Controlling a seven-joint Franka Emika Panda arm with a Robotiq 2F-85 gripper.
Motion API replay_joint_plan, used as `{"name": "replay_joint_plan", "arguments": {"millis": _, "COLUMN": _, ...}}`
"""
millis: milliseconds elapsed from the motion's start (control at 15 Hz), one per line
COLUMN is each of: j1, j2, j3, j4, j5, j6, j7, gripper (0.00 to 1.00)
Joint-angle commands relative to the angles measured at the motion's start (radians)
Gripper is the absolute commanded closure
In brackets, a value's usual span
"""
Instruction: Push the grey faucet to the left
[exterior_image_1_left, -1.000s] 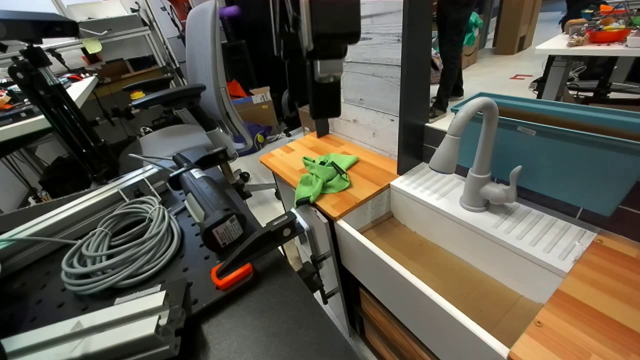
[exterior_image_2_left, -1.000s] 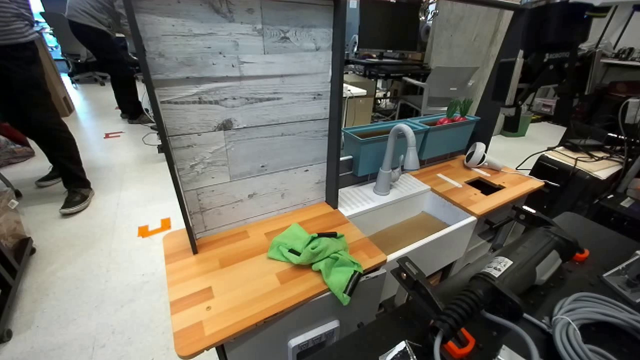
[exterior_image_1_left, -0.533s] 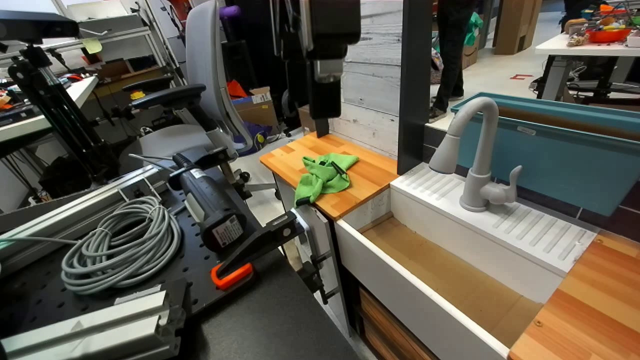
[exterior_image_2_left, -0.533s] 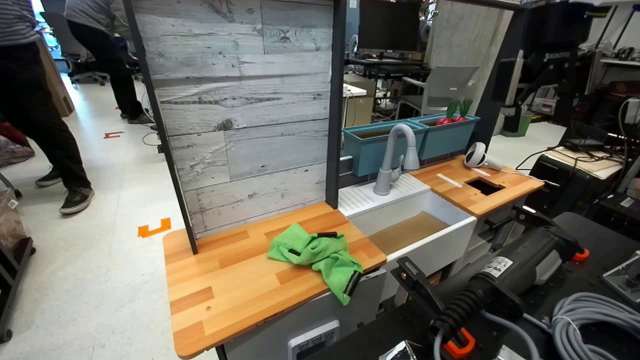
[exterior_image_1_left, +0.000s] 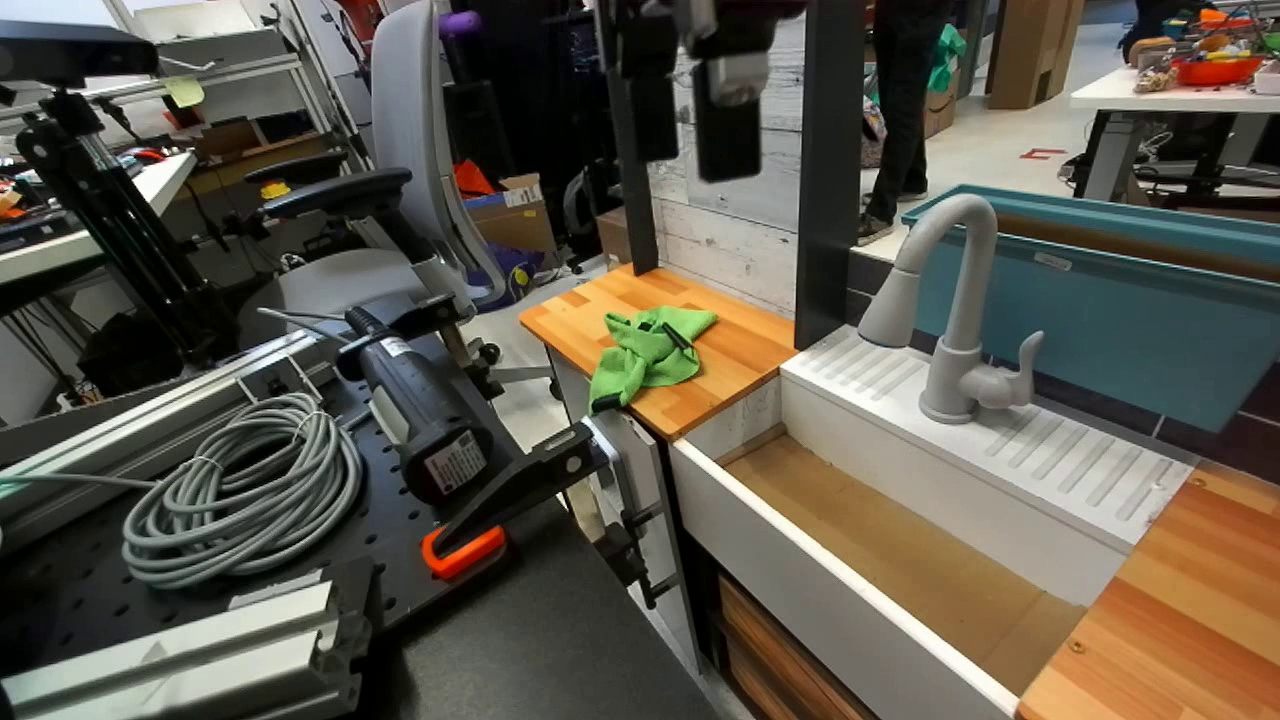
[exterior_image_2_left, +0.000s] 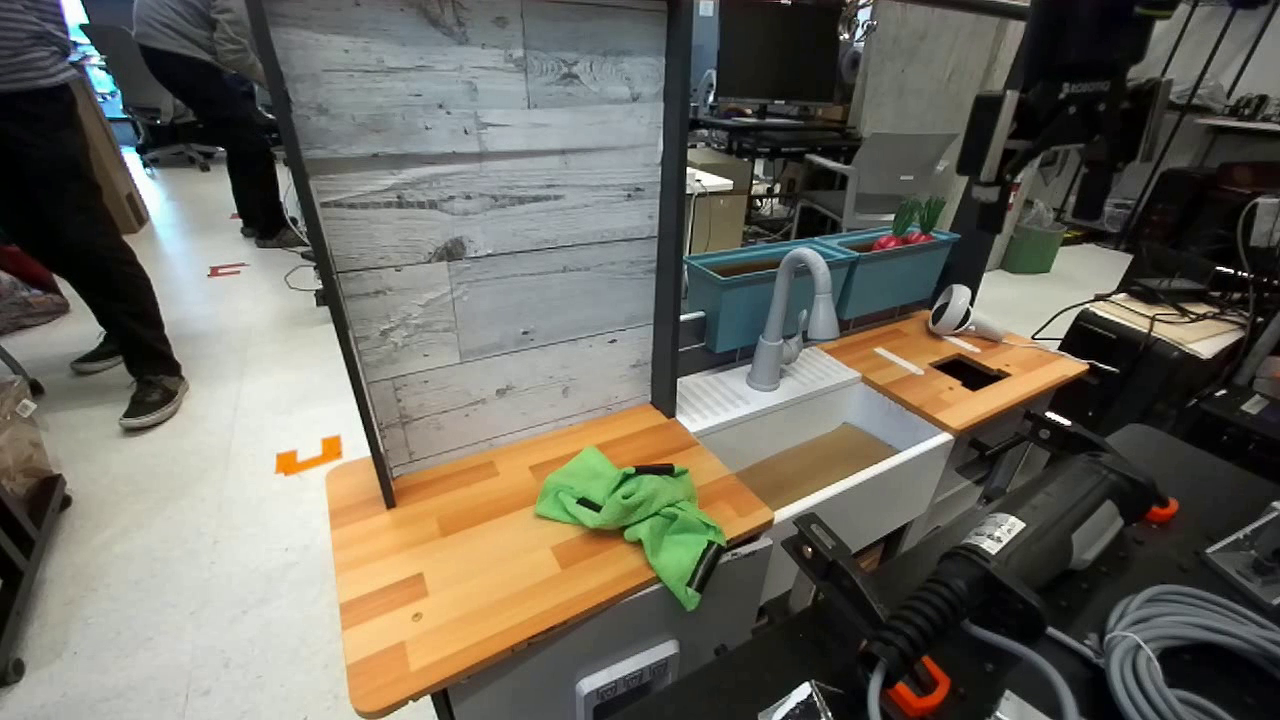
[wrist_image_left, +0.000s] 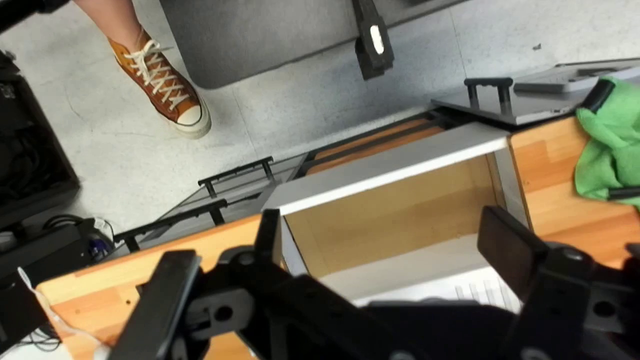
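The grey faucet (exterior_image_1_left: 968, 290) stands upright on the white ridged ledge behind the sink (exterior_image_1_left: 850, 575). In that exterior view its spout curves left and its side lever points right. The faucet also shows in an exterior view (exterior_image_2_left: 775, 325), with its spout end hanging at right. My gripper (exterior_image_1_left: 692, 130) is open and empty, high above the counter and apart from the faucet; it also shows in an exterior view (exterior_image_2_left: 1042, 195). In the wrist view my gripper (wrist_image_left: 382, 230) has its fingers wide apart over the sink; the faucet is hidden there behind the gripper body.
A green cloth (exterior_image_2_left: 635, 510) lies on the wooden counter (exterior_image_2_left: 450, 580). A whitewashed wood panel (exterior_image_2_left: 480, 200) and dark post (exterior_image_2_left: 672, 210) rise beside the sink. Teal planters (exterior_image_1_left: 1120, 320) stand behind the faucet. A white device (exterior_image_2_left: 955, 310) lies on the far counter.
My gripper has turned, so both fingers now show apart in both exterior views. It shifted right in one exterior picture and left in the other. The faucet has not moved.
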Motion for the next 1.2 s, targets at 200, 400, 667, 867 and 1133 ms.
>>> {"name": "replay_joint_plan", "arguments": {"millis": 200, "j1": 0.024, "j2": 0.138, "j3": 0.003, "j4": 0.216, "j5": 0.094, "j6": 0.166, "j7": 0.001, "gripper": 0.00}}
{"name": "replay_joint_plan", "arguments": {"millis": 400, "j1": 0.026, "j2": 0.236, "j3": 0.019, "j4": 0.276, "j5": 0.194, "j6": 0.296, "j7": -0.015, "gripper": 0.00}}
{"name": "replay_joint_plan", "arguments": {"millis": 667, "j1": 0.022, "j2": 0.388, "j3": 0.051, "j4": 0.352, "j5": 0.266, "j6": 0.370, "j7": -0.027, "gripper": 0.00}}
{"name": "replay_joint_plan", "arguments": {"millis": 867, "j1": 0.030, "j2": 0.488, "j3": 0.050, "j4": 0.414, "j5": 0.249, "j6": 0.370, "j7": -0.021, "gripper": 0.00}}
{"name": "replay_joint_plan", "arguments": {"millis": 1133, "j1": 0.034, "j2": 0.571, "j3": 0.048, "j4": 0.484, "j5": 0.240, "j6": 0.345, "j7": -0.022, "gripper": 0.00}}
